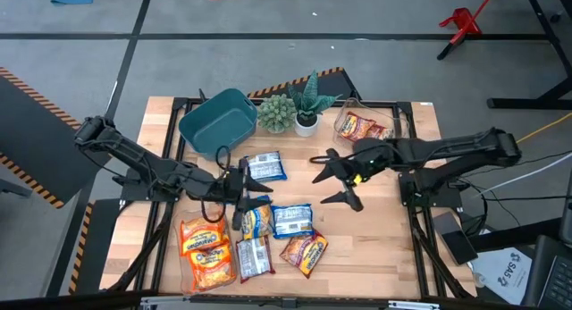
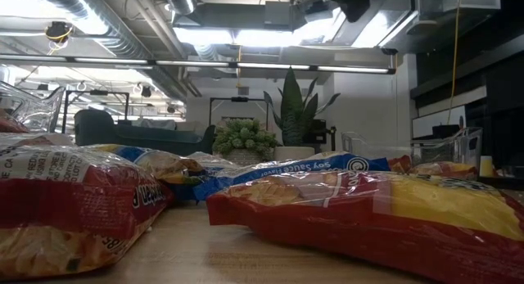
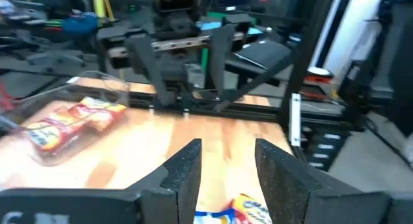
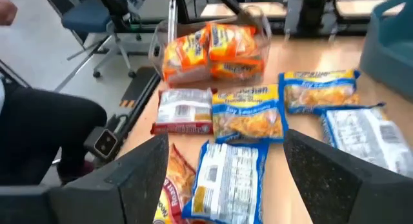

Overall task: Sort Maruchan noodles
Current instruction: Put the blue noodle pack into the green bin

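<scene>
Loose Maruchan noodles [image 1: 268, 222] lie in a cluster at table centre-front: blue-yellow pkts, a silvery-white one, a red one nearest the front edge, w/ two more blue pkts [image 1: 265, 167] just behind the cluster. Orange pkts sit already grouped in a clear tub [image 1: 206, 249] at front left, red ones in another clear tub [image 1: 362, 126] at back right, so sorting looks partly done. Teal bin [image 1: 217, 121] at back left shows nothing inside, as far as I can tell. Left gripper [image 1: 239, 196] is high above the blue pkts, fingers parted, nothing clamped; its wrist view shows a blue pkt and a red-yellow one well below the tips. Right gripper [image 1: 342, 180] hovers right of the cluster, jaws wide apart, empty. Judged step: between picks. Next move prob. needs one gripper to drop onto a single loose pkt & pinch it w/o dragging neighbours, since pkts lie touching and glossy.
</scene>
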`<state>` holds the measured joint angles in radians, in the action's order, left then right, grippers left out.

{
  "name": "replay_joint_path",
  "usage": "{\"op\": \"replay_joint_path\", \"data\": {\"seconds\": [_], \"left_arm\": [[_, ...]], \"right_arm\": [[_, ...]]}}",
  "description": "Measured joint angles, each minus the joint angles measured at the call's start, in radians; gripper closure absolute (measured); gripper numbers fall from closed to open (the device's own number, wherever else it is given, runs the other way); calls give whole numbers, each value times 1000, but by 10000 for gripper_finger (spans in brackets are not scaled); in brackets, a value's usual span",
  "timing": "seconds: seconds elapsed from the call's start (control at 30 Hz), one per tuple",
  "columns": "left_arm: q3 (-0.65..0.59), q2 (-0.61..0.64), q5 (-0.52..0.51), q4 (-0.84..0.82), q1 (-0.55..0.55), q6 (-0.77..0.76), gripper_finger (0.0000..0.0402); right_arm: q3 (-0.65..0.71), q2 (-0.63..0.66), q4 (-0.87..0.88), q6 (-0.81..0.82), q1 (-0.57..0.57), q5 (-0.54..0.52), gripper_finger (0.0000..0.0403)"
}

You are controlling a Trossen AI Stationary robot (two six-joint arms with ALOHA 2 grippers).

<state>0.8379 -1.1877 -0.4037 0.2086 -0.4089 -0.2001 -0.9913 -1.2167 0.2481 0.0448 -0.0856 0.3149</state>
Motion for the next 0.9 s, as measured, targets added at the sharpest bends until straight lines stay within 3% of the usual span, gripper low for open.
{"op": "replay_joint_path", "data": {"seconds": [0.23,0.5,0.63,0.9], "left_arm": [[0,0,66,-27,0,-43,222],[0,-24,-72,-328,4,-213,217],[-1,-63,-103,-354,12,-244,218],[-1,-136,-76,-455,80,-323,219]], "right_arm": [[0,-39,-12,-1,0,-41,109],[0,-151,-27,-58,0,-204,109],[0,-248,-76,-101,0,-258,109],[0,-425,-236,-132,1,-212,109]]}}
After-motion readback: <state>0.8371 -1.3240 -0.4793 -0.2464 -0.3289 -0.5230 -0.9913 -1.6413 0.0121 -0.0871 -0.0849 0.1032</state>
